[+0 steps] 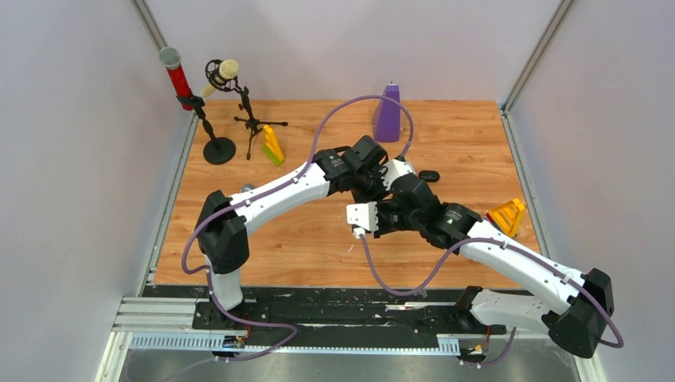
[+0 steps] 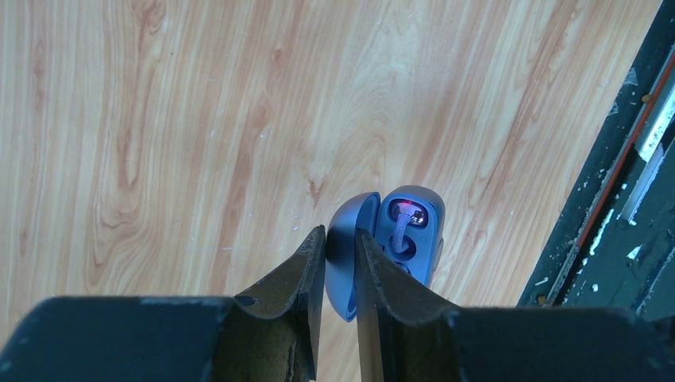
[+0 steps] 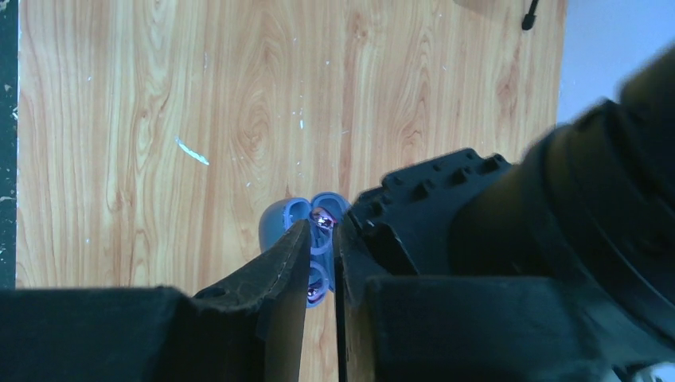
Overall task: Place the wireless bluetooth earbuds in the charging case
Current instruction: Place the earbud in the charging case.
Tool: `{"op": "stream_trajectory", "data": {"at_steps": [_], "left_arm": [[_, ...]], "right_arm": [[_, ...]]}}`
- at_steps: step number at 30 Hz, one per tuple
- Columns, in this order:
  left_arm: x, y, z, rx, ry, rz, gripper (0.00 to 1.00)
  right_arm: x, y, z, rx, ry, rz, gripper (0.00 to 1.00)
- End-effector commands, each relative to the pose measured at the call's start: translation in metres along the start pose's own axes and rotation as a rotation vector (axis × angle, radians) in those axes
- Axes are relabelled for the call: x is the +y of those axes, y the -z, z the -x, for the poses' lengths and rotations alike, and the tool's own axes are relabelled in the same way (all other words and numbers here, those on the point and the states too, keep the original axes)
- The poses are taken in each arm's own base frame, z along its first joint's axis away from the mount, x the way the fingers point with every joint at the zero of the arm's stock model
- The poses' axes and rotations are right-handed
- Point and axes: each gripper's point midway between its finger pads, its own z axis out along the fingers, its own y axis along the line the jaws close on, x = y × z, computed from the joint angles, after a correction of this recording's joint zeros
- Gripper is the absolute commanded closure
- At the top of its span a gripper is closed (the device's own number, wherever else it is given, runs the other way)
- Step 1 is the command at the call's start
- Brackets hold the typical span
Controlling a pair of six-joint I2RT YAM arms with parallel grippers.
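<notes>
A blue-purple charging case hangs open above the wooden table, held up by its lid. My left gripper is shut on that lid. One pale purple earbud sits in the case's upper well, glowing red. My right gripper hovers just over the same case with its fingers nearly closed. Through the narrow gap I see only the case's wells, and nothing clearly held. A black oval case lies shut on the table behind the arms. The black earbuds are out of view.
A purple cone-shaped object stands at the back. Two microphones on stands are at the back left, with a yellow-green wedge beside them. An orange-yellow piece lies at the right edge. Both arms cross mid-table.
</notes>
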Motion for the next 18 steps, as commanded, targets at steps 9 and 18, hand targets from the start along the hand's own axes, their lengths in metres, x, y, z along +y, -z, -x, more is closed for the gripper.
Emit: {"op": "stream_trajectory", "data": {"at_steps": [9, 18], "left_arm": [[-0.009, 0.024, 0.026, -0.099, -0.026, -0.014, 0.73], [-0.002, 0.028, 0.03, -0.107, 0.01, 0.029, 0.73]], "right_arm": [[-0.022, 0.024, -0.004, -0.111, -0.226, -0.094, 0.82], [-0.022, 0.011, -0.009, -0.141, -0.391, -0.112, 0.79]]}}
